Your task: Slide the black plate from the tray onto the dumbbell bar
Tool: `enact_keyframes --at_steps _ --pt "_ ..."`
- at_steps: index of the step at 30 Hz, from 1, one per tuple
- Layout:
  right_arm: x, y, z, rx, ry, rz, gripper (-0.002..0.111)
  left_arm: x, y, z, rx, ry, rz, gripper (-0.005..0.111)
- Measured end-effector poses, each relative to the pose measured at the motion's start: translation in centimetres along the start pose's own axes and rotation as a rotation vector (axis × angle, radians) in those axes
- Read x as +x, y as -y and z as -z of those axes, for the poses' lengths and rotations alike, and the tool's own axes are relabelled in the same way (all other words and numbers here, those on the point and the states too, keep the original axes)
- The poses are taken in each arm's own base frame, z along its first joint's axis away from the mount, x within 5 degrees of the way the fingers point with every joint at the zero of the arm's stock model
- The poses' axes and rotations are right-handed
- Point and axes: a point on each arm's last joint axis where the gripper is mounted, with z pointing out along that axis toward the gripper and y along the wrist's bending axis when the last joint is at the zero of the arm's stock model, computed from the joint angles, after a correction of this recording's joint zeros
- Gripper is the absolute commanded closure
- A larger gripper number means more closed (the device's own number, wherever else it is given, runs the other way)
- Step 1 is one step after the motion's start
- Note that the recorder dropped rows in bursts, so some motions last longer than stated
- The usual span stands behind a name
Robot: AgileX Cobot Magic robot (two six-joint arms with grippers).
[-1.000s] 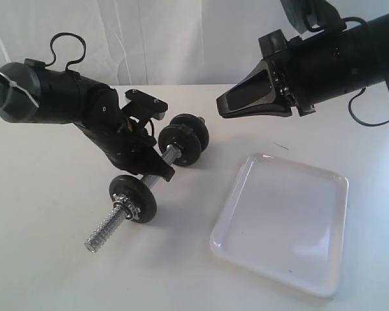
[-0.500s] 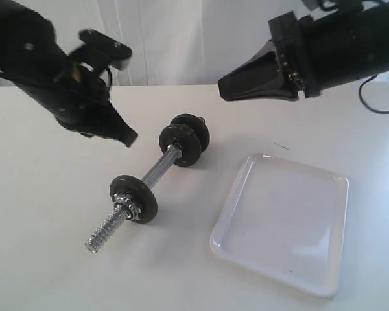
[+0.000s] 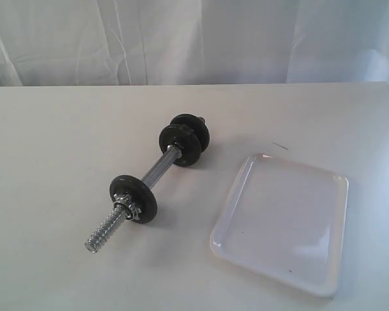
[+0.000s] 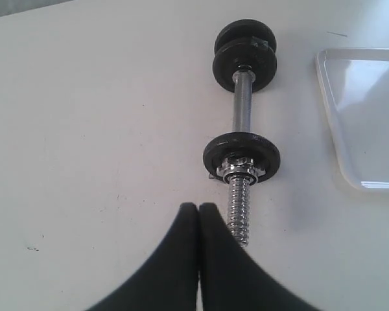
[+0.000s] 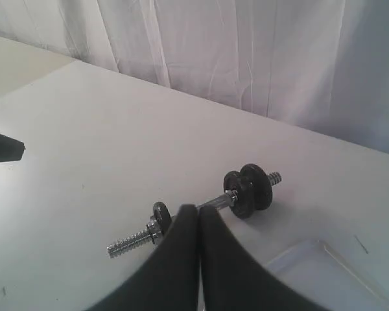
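Note:
The dumbbell bar (image 3: 161, 167) lies on the white table, a chrome rod with a bare threaded end (image 3: 104, 233). One black plate (image 3: 133, 197) sits behind a nut near that end, and two more black plates (image 3: 185, 139) sit together at the far end. The tray (image 3: 285, 220) to its right holds nothing. Neither arm shows in the exterior view. My left gripper (image 4: 199, 207) is shut and empty, raised high over the table, back from the bar. My right gripper (image 5: 198, 210) is shut and empty, high above the bar (image 5: 129, 244).
White curtains (image 3: 194, 39) hang behind the table's far edge. The tray's rim (image 4: 330, 110) lies a short way from the bar. A small dark mark (image 3: 281, 146) is on the table behind the tray.
Both arms have pulled back out of the exterior view. The left gripper, which was at the bar's middle a second ago, has withdrawn. The dumbbell and tray have not moved.

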Motion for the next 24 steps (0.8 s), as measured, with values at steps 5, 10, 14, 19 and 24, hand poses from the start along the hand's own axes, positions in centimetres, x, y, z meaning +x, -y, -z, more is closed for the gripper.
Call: enact_keyframes --at_steps 5,10,14,19,24 --pt "0.2 -1.0 1.6 0.006 0.048 0.027 0.108 0.0 0.0 0.0 0.001 0.002 0.001 0.107" --pt "0.4 -1.6 2.7 0.009 0.078 0.044 0.108 0.0 0.0 0.0 0.001 0.001 0.001 0.107" --pt "0.5 -1.8 3.1 0.01 0.091 0.052 0.108 0.0 0.0 0.0 0.001 0.001 0.001 0.107" --pt "0.5 -1.9 3.2 0.01 0.093 0.053 0.108 0.0 0.0 0.2 0.005 0.007 0.0 0.107" --pt "0.5 -1.9 3.2 0.01 0.093 0.053 0.108 0.1 -0.4 0.9 -0.02 0.038 0.025 0.107"
